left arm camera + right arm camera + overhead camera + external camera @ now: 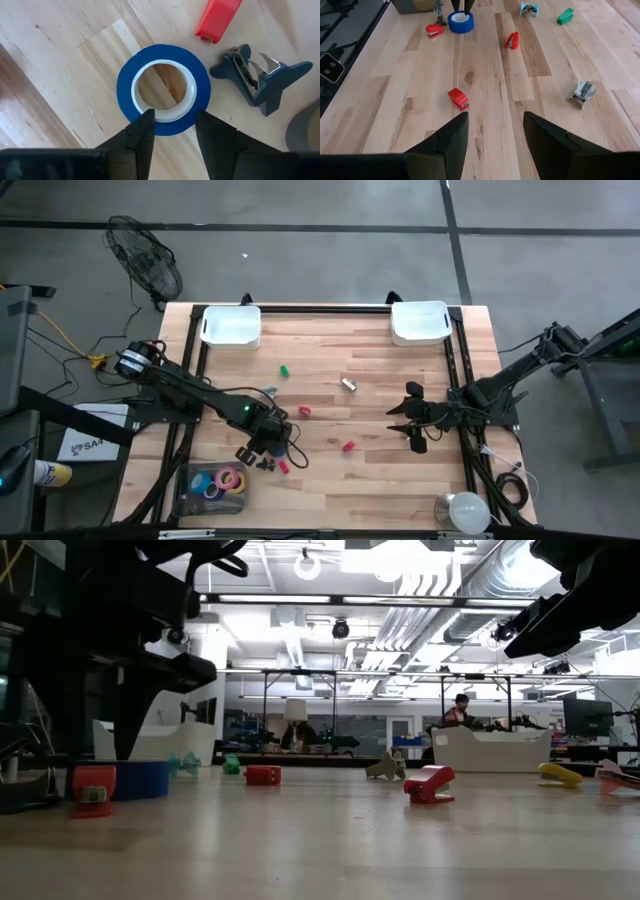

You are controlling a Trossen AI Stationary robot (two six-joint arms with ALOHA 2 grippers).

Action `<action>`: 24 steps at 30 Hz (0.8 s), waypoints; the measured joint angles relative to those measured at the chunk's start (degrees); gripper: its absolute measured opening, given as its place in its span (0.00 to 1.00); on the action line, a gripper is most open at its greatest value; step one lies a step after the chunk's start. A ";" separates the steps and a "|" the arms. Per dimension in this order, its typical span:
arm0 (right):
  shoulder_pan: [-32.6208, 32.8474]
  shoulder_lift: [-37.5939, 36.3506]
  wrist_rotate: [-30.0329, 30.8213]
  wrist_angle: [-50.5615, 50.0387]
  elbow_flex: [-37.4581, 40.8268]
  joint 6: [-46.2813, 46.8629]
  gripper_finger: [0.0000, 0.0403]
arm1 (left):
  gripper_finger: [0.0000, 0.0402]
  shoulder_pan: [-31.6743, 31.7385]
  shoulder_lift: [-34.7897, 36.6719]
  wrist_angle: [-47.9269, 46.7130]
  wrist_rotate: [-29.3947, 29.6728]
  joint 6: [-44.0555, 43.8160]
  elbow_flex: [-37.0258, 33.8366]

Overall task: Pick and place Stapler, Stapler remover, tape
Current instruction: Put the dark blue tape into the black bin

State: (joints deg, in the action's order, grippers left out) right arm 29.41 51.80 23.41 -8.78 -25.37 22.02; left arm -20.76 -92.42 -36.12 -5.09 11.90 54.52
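Left gripper point(172, 122) straddles the blue tape point(164, 89) wall, jaws part-open (not clamped), beside a dark stapler remover point(257, 75).

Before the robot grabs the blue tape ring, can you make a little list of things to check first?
1. Left gripper lined up with the blue ring-shaped tape roll: ok, one finger on each side of the near rim.
2. Blue tape roll lying flat on the wooden table: ok.
3. Grip closed firmly on the roll: not yet, the fingers are still part-open.
4. Dark blue clawed staple remover out of the way: ok, it lies beside the roll, apart from it.
5. Small red stapler out of the way: ok, apart too.
6. Right gripper away from the left one: ok, open over bare wood.
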 joint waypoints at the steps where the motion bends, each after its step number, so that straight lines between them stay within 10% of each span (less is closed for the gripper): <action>1: 0.00 0.01 0.01 0.00 0.00 -0.02 0.45 | 0.34 -0.27 0.00 0.00 -0.06 0.57 0.00; 24: 0.01 0.01 -0.23 -0.42 -0.01 0.02 0.45 | 0.33 -6.66 -0.15 -1.25 8.65 14.04 -0.04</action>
State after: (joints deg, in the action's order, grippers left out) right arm 29.42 51.81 23.18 -9.19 -25.38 22.04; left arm -27.42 -92.58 -37.36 3.56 25.94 54.48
